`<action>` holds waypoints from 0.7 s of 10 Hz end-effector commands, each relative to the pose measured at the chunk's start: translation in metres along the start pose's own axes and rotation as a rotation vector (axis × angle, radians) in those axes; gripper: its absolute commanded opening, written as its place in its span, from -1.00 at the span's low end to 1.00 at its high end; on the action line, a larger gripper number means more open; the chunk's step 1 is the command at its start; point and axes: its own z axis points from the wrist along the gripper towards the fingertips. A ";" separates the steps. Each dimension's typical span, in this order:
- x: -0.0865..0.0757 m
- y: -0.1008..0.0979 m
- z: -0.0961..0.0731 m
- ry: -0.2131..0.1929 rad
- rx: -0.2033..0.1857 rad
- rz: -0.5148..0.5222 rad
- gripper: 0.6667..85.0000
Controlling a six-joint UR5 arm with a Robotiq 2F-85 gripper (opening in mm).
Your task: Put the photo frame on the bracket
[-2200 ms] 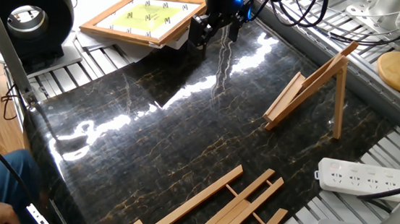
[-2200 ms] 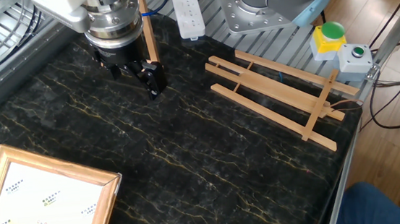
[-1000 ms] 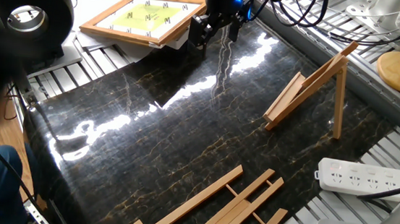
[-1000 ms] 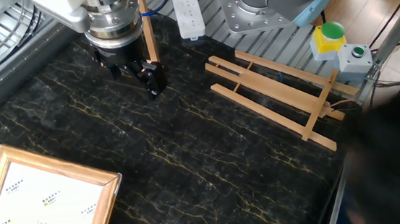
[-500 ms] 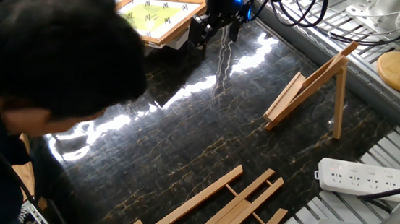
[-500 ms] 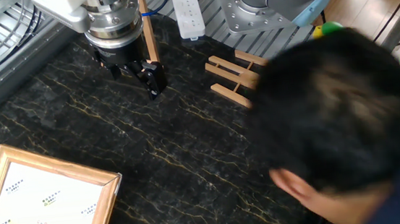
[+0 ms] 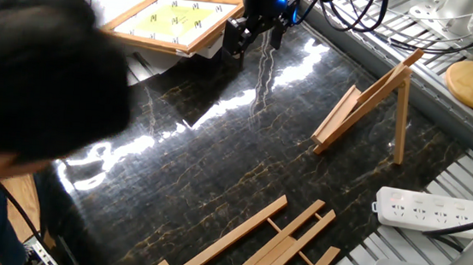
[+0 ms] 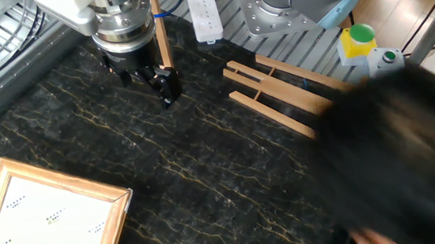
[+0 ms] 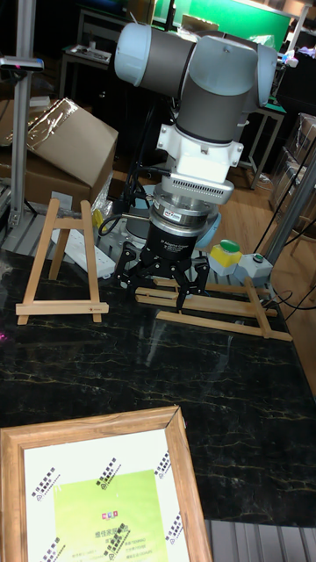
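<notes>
Hanging above the table [image 9: 237,395], the gripper [image 9: 163,283] has its jaws spread wide with nothing between them. In the tall fixed view the frame [image 9: 96,492] lies near and to the left of it, flat on the near-left corner with the yellow picture facing up. Bare table shows between the two, so they are apart, not touching.

The frame's far rail runs left to right, roughly square to the table edge. Its right rail runs towards the near side and out of the picture, so the long axis cannot be read in that view. In one fixed view the whole frame shows, but its sides look close in length and I cannot tell which is longer.

The bracket [image 9: 60,308] stands upright to the left of the gripper and farther off than the frame. Its rails lean back, and its ledge and open front are turned to the near side, towards the frame. The ledge runs left to right, parallel to the frame's far rail.

As I judge it, the reach goes near and left to the right or far rail, the two closest to the gripper. The frame must then be tipped upright before it goes onto the ledge.
</notes>
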 end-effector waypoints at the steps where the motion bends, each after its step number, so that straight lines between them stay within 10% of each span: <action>1: -0.020 -0.043 -0.005 -0.065 0.181 -0.156 -0.99; 7: -0.021 -0.042 -0.005 -0.068 0.189 -0.151 -0.99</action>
